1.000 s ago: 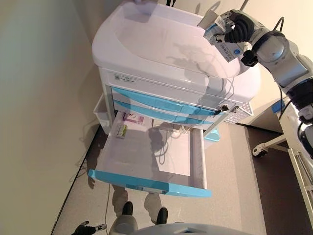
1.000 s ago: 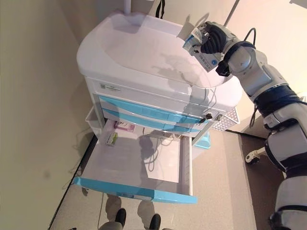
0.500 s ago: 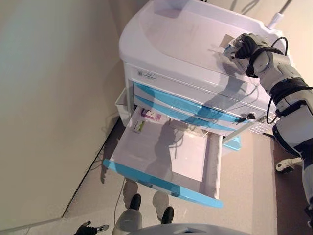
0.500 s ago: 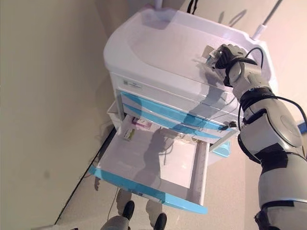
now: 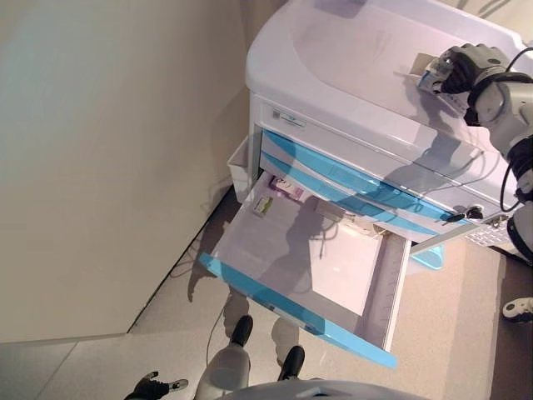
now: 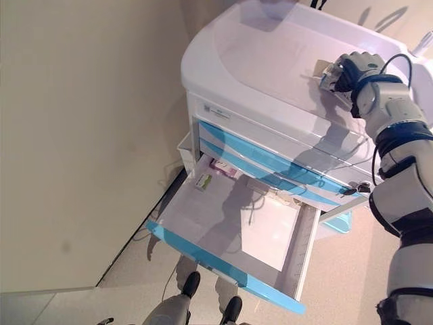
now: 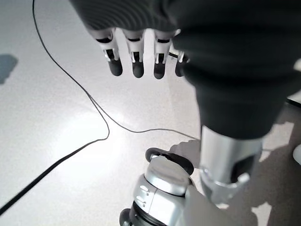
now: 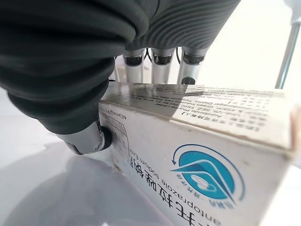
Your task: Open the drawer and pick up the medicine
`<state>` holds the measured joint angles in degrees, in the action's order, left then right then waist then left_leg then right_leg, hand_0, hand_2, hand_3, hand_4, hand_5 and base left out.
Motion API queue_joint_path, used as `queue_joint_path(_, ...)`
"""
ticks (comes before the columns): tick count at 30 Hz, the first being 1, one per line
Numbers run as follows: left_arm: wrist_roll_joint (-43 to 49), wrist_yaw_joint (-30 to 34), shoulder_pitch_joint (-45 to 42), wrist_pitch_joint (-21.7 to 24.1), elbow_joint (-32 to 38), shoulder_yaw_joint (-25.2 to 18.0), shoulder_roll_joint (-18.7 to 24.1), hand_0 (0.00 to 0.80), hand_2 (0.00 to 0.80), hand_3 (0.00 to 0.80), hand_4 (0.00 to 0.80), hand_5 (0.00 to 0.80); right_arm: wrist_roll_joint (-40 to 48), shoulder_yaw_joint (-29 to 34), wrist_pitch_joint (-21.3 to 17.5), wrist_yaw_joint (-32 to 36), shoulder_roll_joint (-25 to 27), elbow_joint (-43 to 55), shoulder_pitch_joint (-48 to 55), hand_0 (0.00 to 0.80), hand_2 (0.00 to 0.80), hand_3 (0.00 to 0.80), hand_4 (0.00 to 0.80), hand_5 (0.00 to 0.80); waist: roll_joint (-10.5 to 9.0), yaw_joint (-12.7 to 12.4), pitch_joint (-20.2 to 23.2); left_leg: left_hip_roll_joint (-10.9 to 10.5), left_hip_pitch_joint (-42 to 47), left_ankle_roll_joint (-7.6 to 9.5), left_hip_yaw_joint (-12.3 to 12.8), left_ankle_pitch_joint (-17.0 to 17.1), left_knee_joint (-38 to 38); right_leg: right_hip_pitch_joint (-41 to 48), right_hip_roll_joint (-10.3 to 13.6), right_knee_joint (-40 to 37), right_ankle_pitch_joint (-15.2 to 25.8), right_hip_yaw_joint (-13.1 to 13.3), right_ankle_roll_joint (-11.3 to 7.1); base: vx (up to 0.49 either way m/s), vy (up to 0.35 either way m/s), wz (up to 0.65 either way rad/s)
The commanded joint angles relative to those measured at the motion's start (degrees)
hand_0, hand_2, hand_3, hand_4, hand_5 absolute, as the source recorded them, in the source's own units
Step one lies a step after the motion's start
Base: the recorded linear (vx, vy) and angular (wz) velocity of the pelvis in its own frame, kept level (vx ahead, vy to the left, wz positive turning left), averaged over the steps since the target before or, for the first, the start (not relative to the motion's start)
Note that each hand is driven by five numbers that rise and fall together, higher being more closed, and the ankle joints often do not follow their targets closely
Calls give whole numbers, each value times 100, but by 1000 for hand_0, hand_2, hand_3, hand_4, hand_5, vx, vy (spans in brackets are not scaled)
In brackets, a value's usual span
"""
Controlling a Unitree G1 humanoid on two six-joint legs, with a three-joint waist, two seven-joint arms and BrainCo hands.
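Note:
My right hand [image 5: 465,70] is shut on a white medicine box with a blue logo [image 8: 202,174], fingers over its top and thumb at its side. It holds the box [image 6: 330,73] low at the right part of the white cart's top [image 5: 350,58]; I cannot tell if the box touches it. The cart's bottom drawer [image 5: 333,267] with a blue front stands pulled out. A small green box [image 5: 264,205] and a pink box [image 5: 287,188] lie at its back left. My left hand [image 7: 136,56] hangs open and empty over the floor, low in the left eye view [image 5: 154,387].
A beige wall runs close along the cart's left. Two shut blue drawers [image 5: 350,179] sit above the open one. A white side bin [image 5: 240,162] hangs on the cart's left, and a key [image 5: 473,213] sticks out at the right front.
The whole view has shifted, so the camera moved. My right hand has come down with the box from above the cart's right edge to low over its top.

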<state>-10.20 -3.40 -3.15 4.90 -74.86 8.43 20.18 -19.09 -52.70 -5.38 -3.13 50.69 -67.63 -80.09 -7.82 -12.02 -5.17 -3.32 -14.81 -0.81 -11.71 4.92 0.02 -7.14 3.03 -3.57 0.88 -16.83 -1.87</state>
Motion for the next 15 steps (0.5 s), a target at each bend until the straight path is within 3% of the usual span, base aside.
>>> queue_joint_path(1, 78, 14, 228, 78, -3, 40, 49, 0, 0, 0, 0, 0, -28, -342, -125, -93, 317, 208, 9, 800, 800, 800, 800, 800, -91, -112, -195, -110, 78, -50, 90, 137, -274, -216, 179, 644, 28, -176, -274, -2, -55, 14)
queue_joint_path(10, 130, 32, 319, 89, 47, 103, 35, 0, 0, 0, 0, 0, 135, -170, -146, -15, 257, 139, 168, 800, 800, 800, 800, 800, -46, -127, -238, -89, 28, -101, -5, 161, -243, -224, 155, 655, -22, -292, -241, -10, -44, 9)
queue_joint_path(11, 146, 23, 321, 88, 42, 107, 33, 0, 0, 0, 0, 0, 187, -104, -141, -33, 239, 123, 198, 675, 675, 675, 675, 675, -38, -125, -240, -81, 17, -105, -6, 161, -229, -228, 152, 656, -28, -307, -238, -12, -29, 3)
queue_joint_path(12, 153, 27, 324, 85, 24, 98, 37, 0, 0, 0, 0, 0, 204, -79, -137, -42, 223, 98, 199, 0, 0, 0, 0, 0, -35, -119, -238, -77, 15, -107, -5, 160, -227, -228, 148, 658, -35, -306, -234, -11, -26, 4)
queue_joint_path(15, 167, 17, 328, 81, 12, 105, 26, 0, 0, 0, 0, 0, 288, -2, -122, -64, 164, 37, 173, 0, 0, 0, 0, 0, -23, -103, -236, -74, 22, -105, 6, 154, -229, -225, 137, 654, -35, -296, -227, -9, -15, 5)
